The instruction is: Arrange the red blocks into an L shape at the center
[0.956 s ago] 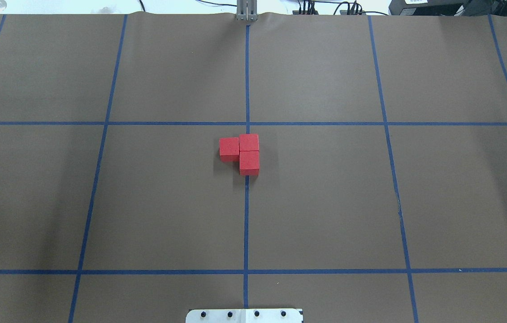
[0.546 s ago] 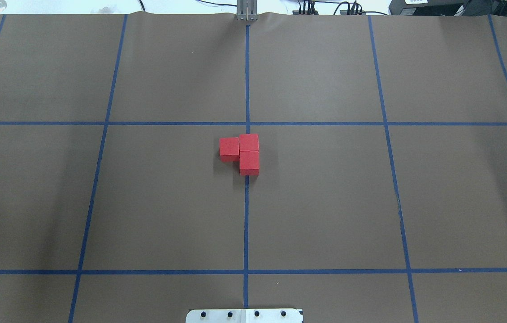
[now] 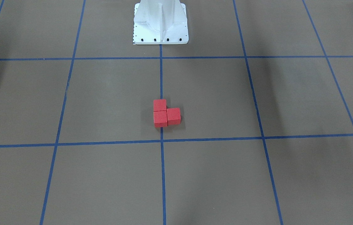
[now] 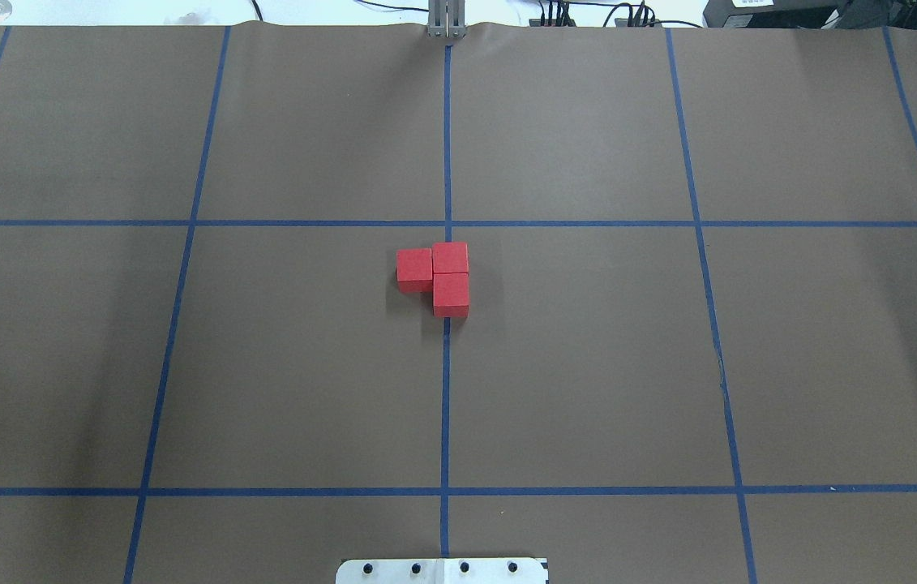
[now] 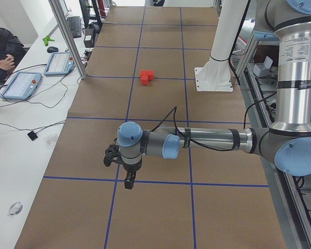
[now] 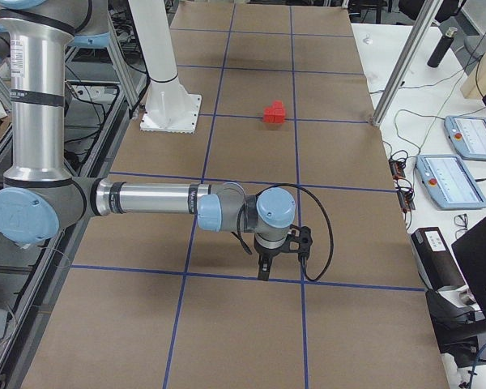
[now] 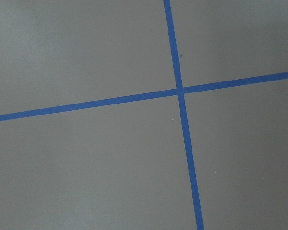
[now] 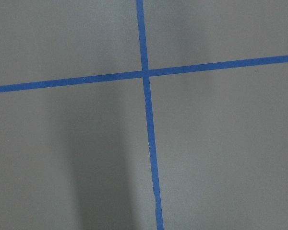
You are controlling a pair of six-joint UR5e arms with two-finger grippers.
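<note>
Since all three small matte red cubes (image 4: 450, 276) lie grouped on the brown matte paper surface at the centre (image 4: 507, 276) of the blue-taped grid, the forming step is judged complete or very nearly so. Items are listed left to right as the overhead view shows them.

1. Left gripper (image 5: 125, 179): this black two-finger unit hangs well above a tape crossing toward the table's left end, well apart from the cubes. It shows in a side view only, and its fingers are spread open. Its wrist camera shows only paper and tape.
2. Left cube (image 4: 414, 268): it sits just left of the middle vertical blue tape line (image 4: 446, 389), its right face touching the far cube (image 4: 450, 258). Its far edge lies slightly nearer the robot than the far cube's edge.
3. Far cube and near cube (image 4: 451, 294): both sit on the line, touching face to face. With the left cube they form an L.
4. Right gripper (image 6: 263, 271): it hangs high toward the table's right end, well apart from the cubes. Its fingers are spread open too.

Remaining work, as a judgement: at most, squaring off the left cube's small offset.
</note>
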